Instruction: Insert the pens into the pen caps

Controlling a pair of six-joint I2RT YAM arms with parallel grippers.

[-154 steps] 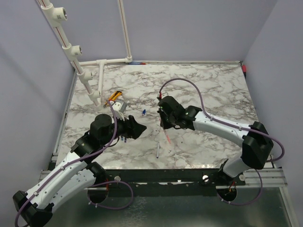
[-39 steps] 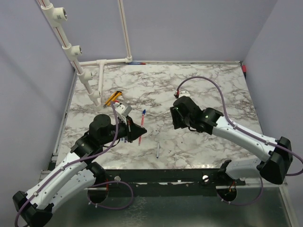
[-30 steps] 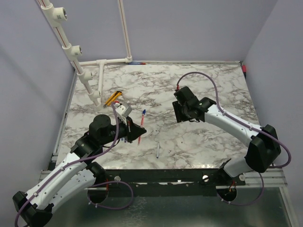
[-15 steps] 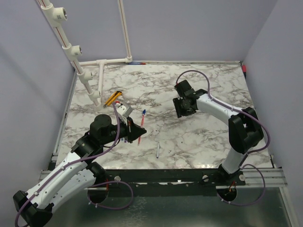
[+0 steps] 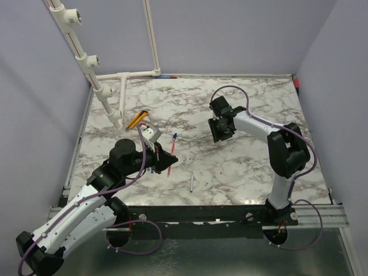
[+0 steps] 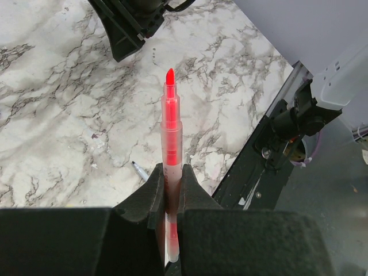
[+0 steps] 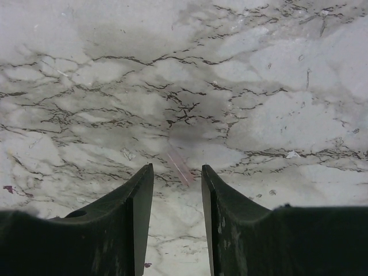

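My left gripper (image 5: 170,160) is shut on the red-pink pen (image 6: 171,129), which juts out past the jaws with its red tip forward, above the table's near middle. In the right wrist view, a faint pinkish pen cap (image 7: 180,166) lies on the marble just ahead of my right gripper's (image 7: 177,172) fingertips; the jaws stand apart and touch nothing. That right gripper (image 5: 221,132) hovers low over the table's centre. A whitish pen (image 5: 191,183) with a blue end lies near the front edge. A small blue cap (image 5: 174,136) sits by the red pen's far end.
A yellow-and-black flat tool (image 5: 137,119) lies at the back left beside a white pipe frame (image 5: 109,103). Small blue pieces (image 5: 150,170) show under the left wrist. The table's black front rail (image 6: 270,144) runs to the right in the left wrist view.
The right arm has folded in, carrying its gripper slightly back and left over the table's centre, and its jaws now stand partly open. The left gripper and red pen have stayed put.
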